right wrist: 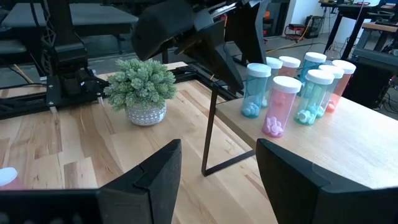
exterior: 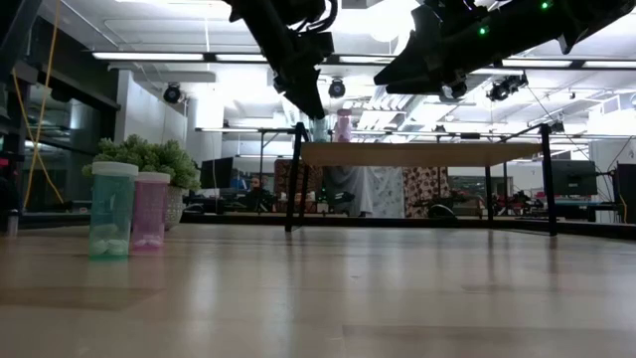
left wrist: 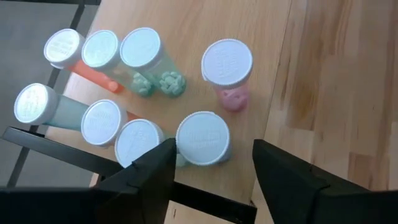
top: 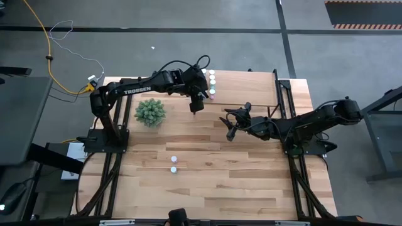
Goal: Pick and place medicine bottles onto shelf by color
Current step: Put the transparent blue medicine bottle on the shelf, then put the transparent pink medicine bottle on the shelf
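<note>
Left tool (left wrist: 211, 171) released over shelved bottles (left wrist: 203, 138), right tool (right wrist: 217, 177) released too; bottles look light, rigid, slick—pinch body below cap.

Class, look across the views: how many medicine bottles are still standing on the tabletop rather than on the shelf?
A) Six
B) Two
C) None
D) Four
B: the low view shows just a teal bottle and a pink bottle side by side on the tabletop; the others cluster on the shelf.

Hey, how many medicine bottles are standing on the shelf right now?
8, all clustered at the end of the shelf below the left gripper: seven bottles packed in two rows, one pink bottle slightly apart. Others may be hidden.
</note>
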Action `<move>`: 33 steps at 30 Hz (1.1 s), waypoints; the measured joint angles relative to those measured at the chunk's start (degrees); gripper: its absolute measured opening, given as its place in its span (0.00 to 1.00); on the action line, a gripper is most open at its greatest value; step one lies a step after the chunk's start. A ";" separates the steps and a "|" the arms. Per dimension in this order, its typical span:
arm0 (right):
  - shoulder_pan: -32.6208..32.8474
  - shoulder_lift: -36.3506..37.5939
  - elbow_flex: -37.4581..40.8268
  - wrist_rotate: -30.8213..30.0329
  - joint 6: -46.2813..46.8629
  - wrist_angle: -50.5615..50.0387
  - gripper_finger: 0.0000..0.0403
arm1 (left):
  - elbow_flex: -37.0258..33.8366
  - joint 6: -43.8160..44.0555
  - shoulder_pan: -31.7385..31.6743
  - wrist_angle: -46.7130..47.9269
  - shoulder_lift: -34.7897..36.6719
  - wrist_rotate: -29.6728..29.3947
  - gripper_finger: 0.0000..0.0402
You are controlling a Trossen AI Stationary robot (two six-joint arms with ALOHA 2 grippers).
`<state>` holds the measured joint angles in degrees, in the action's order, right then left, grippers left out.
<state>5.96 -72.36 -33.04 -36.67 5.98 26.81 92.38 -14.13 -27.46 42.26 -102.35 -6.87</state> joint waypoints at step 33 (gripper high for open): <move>-0.35 0.00 0.01 0.00 0.02 -1.08 0.50 | -40.17 19.87 24.66 -12.99 26.03 6.88 0.52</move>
<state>5.61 -72.36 -33.04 -36.67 6.00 25.72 52.21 5.74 -2.80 29.27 -76.32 0.01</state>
